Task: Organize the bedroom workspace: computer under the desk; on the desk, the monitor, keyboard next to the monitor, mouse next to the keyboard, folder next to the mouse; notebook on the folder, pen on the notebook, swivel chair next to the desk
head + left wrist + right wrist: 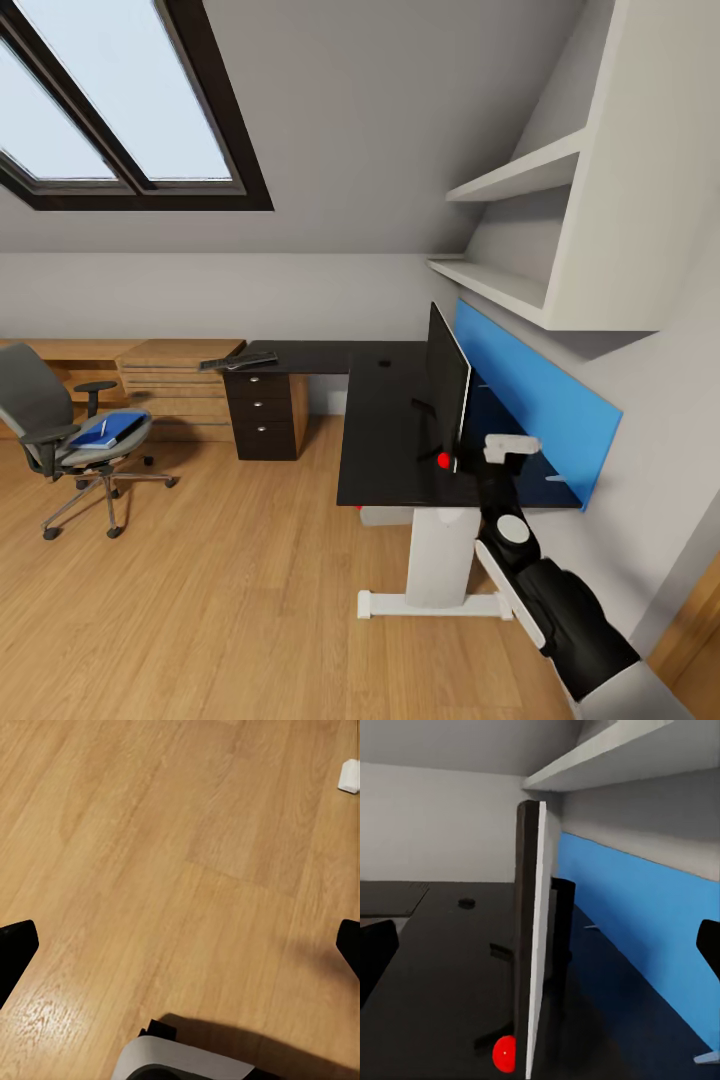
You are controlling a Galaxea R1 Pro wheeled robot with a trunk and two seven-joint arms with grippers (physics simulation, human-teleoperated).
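Observation:
The monitor (pixel 447 395) stands on the black desk (pixel 385 440), edge-on in the right wrist view (pixel 531 937). My right gripper (pixel 510 447) is open just behind the monitor's near end, fingers (pixel 375 952) spread wide. The keyboard (pixel 237 361) lies at the desk's far left end. The swivel chair (pixel 40 410) stands apart at the left, with the blue folder (pixel 110 432) and a pale pen (pixel 103 426) on its seat; I cannot make out the notebook. A pale box, maybe the computer (pixel 385 515), sits under the desk. I cannot tell if the small dark spot (pixel 383 362) is the mouse. My left gripper (pixel 180 945) hangs open over the floor.
A blue back panel (pixel 540 395) and white shelves (pixel 510 180) line the wall right of the desk. A black drawer pedestal (pixel 262 415) and a wooden cabinet (pixel 175 385) stand at the back. Wooden floor (pixel 230 600) stretches between the chair and the desk leg (pixel 438 570).

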